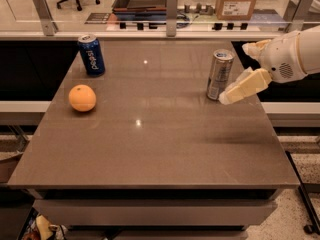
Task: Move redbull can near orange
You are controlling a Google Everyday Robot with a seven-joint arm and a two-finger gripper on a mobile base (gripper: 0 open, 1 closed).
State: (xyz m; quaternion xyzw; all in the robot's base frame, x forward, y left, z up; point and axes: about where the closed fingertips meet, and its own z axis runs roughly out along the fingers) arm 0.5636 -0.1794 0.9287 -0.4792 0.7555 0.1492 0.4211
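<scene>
Cut off at the right edge just behind the gripper, at 3 o'clock of the redbull can; too blurred to read that can's lettering.

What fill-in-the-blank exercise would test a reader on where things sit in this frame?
1. The redbull can stands ___ on the table.
2. The gripper is close beside the ___ can, in the picture's right part.
3. The orange lies nearest the Pepsi can, on the picture's ___ side.

Missing words: upright; redbull; left.
</scene>
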